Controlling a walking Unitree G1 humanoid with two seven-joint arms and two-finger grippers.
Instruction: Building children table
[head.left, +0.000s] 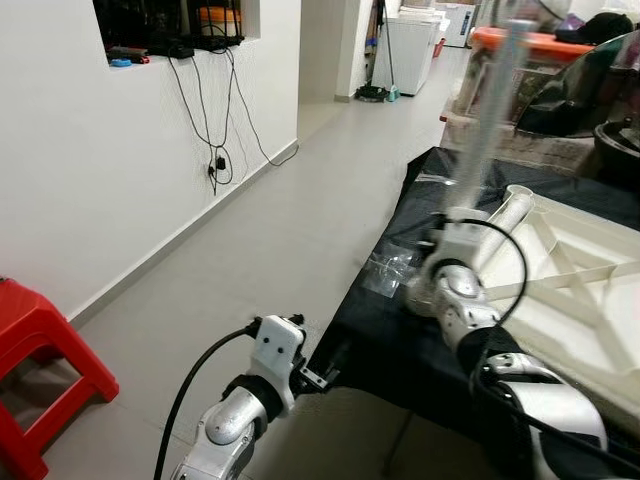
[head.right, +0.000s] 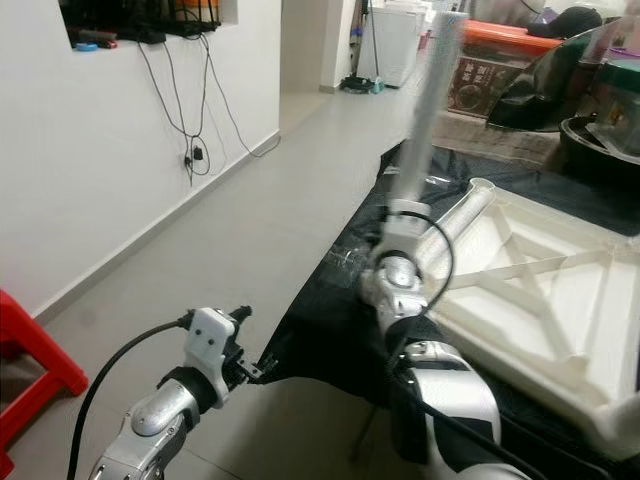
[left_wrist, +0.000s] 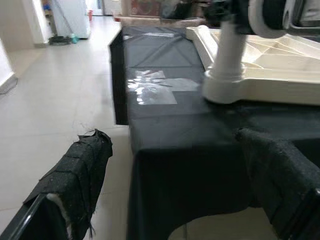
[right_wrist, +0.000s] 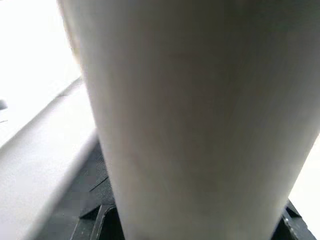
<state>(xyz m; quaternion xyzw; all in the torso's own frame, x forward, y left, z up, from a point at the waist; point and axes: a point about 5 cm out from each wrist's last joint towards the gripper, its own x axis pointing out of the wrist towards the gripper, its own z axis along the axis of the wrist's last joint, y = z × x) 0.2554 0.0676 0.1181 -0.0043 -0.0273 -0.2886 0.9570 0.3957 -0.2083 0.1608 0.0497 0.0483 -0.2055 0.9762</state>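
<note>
One black-draped tabletop (head.left: 400, 330) carries one cream children's table top (head.right: 560, 290), lying underside up with its crossed ribs showing; its far and right parts are cut off by the picture edge. One pale table leg (head.right: 425, 110) stands nearly upright at the near corner of that piece, in a round socket (left_wrist: 225, 90), and its upper length is blurred. The right tool (head.right: 400, 215) is at the leg's lower part, just above the socket; in the right wrist view the leg (right_wrist: 200, 120) fills nearly everything with black finger parts at either side, so the tool looks clamped on the leg, though the fingertips themselves are hidden. The left tool (left_wrist: 175, 190) hangs below and left of it, off the tabletop's near edge, its two black fingers (left_wrist: 75, 180) spread well apart and holding nothing. Strips of clear tape lie flat on the cloth beside the socket, between the two tools. One red stool (head.left: 40, 370), partly cut off, stands on the floor far left of the left tool.
</note>
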